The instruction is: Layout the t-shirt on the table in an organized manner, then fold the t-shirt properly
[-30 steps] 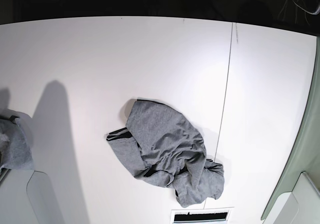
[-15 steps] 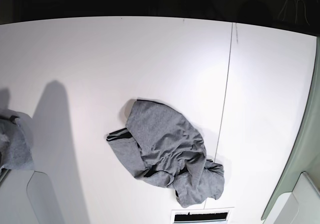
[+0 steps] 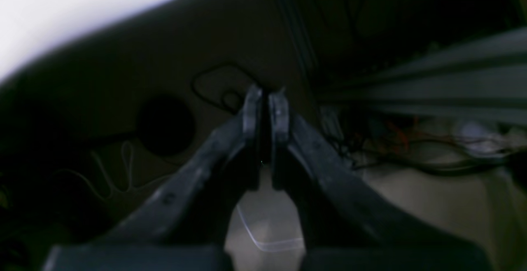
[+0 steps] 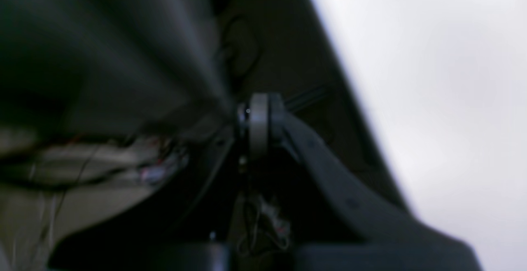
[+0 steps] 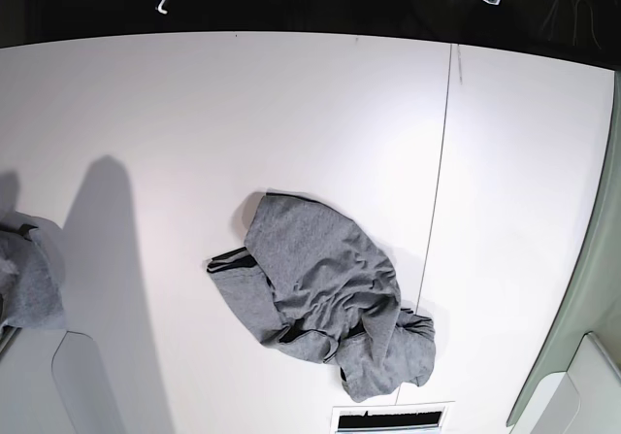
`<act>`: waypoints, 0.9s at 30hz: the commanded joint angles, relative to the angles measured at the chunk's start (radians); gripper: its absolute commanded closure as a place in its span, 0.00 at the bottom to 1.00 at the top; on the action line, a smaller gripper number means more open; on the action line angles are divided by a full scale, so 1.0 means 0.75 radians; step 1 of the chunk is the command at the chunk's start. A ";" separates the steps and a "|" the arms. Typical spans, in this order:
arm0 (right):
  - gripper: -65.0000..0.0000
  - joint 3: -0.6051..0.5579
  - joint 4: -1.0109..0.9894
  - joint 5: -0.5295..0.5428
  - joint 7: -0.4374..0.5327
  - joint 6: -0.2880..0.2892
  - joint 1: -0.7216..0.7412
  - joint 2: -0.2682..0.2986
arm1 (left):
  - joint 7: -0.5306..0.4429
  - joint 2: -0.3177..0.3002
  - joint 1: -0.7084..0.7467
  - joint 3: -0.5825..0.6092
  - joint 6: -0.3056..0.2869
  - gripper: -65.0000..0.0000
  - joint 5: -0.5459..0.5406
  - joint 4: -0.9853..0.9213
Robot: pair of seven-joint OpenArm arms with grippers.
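A small light-grey bundle (image 5: 29, 283) lies at the desk's (image 5: 291, 114) left edge, well left of the t-shirt (image 5: 325, 293) and apart from it. The t-shirt sits crumpled in a heap on the desk near the front edge, just left of the thin dark seam (image 5: 437, 191), with its lower right corner reaching that seam; dark trim shows at its left side and in a fold low in the heap. Right of the seam, bare desk runs to a pale green panel (image 5: 592, 288).

In the wrist views, the right end effector (image 4: 257, 116) is pressed together and empty, with the desk's edge to its right. The left end effector (image 3: 264, 106) has its fingers nearly together with a thin slit between, nothing in it, over a dark area beyond the desk.
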 commanded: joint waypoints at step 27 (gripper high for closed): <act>1.00 0.269 -0.303 0.109 -0.150 0.206 0.706 -0.283 | 0.096 -0.405 -0.395 -0.016 0.006 0.71 -0.231 0.162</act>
